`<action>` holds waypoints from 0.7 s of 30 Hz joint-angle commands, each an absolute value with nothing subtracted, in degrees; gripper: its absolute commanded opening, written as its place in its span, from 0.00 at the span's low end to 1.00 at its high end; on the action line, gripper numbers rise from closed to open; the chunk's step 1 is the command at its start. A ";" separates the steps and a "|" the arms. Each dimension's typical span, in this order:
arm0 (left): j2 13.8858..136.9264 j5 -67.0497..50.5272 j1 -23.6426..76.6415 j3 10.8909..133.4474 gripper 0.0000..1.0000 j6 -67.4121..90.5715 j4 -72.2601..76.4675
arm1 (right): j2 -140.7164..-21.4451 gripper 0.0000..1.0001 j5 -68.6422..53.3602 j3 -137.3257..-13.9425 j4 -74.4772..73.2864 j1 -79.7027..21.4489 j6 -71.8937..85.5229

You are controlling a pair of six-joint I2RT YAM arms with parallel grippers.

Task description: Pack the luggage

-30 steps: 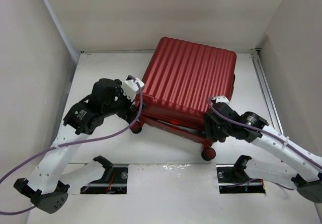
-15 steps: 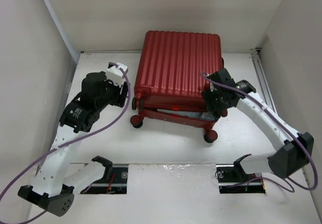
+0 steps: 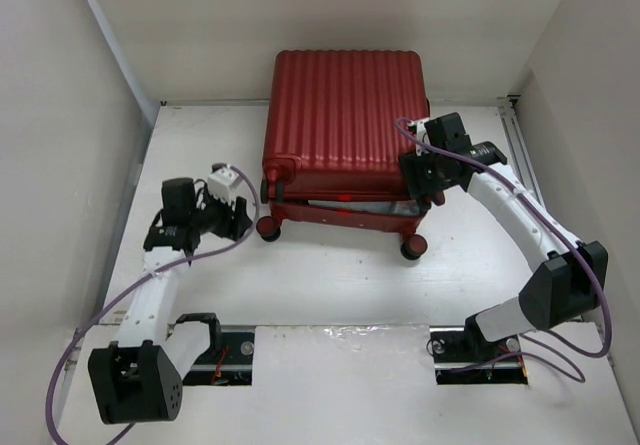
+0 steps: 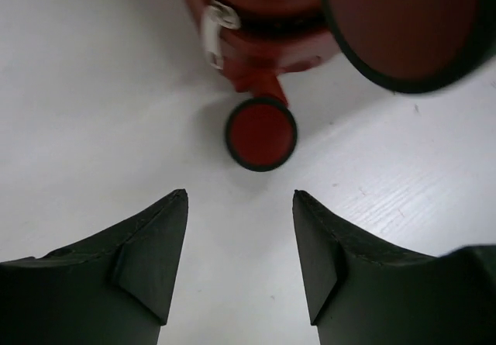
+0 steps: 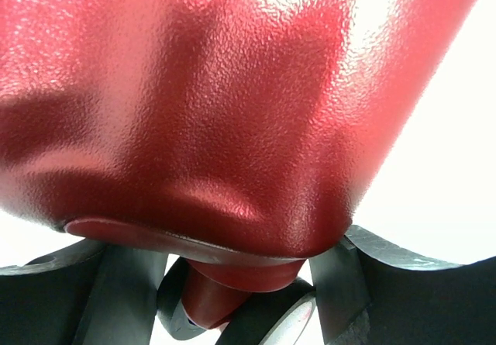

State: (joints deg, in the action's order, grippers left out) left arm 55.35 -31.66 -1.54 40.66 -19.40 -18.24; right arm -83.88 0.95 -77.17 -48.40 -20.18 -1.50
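Two changes: luggage (image 3: 345,110) squared up, right fingers (image 5: 124,283) seemingly gripping; left fingers (image 4: 147,267) withdrawn, parted.

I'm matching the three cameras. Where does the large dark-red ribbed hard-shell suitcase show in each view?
Top external: dark-red ribbed hard-shell suitcase, upper centre.
Left wrist: one corner along the top edge.
Right wrist: its shell fills the upper frame.
Shared landmark: its small dark-red wheels, visible in all three.
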 commanded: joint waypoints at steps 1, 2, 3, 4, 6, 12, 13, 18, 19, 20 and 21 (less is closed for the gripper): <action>50.89 -46.47 -1.58 36.13 0.53 -25.47 -0.37 | -81.65 0.00 -5.19 -80.07 -40.61 -20.65 -6.42; 53.15 -48.06 -1.58 35.60 0.56 -28.45 -0.35 | -80.69 0.00 -5.71 -79.46 -40.61 -20.65 -6.42; 54.91 -48.86 -1.58 35.60 0.58 -32.48 -0.35 | -79.64 0.00 -5.71 -79.45 -40.61 -20.05 -6.94; 56.85 -50.17 -1.58 36.12 0.59 -33.30 -0.35 | -79.11 0.00 -6.50 -78.67 -40.61 -20.04 -6.94; 63.96 -51.23 -1.58 38.57 0.62 -34.89 -1.75 | -78.32 0.00 -7.12 -78.05 -40.61 -19.42 -6.94; 73.03 -47.65 -1.58 40.87 0.66 -31.37 6.93 | -76.64 0.00 -10.01 -77.52 -40.08 -17.06 -7.47; 73.65 -46.42 -1.58 40.87 0.66 -32.25 6.94 | -76.12 0.00 -10.02 -77.52 -39.56 -17.05 -7.47; 76.99 -44.03 -1.58 44.64 0.69 -36.39 4.93 | -75.50 0.00 -12.83 -76.46 -38.85 -16.35 -8.00; 78.21 -44.03 -1.58 46.39 0.69 -36.39 4.92 | -75.50 0.00 -12.83 -75.94 -38.85 -16.35 -7.39; 78.83 -44.73 -1.58 47.19 0.69 -36.39 3.53 | -75.50 0.00 -12.83 -75.94 -38.85 -16.35 -6.77; 78.84 -44.74 -1.58 47.81 0.69 -36.91 3.52 | -75.50 0.00 -12.83 -75.24 -39.46 -16.35 -6.77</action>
State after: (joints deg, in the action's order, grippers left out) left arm 78.56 -43.81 -1.50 44.05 -34.50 2.28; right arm -78.96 -6.37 -74.91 -45.80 -16.45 -3.18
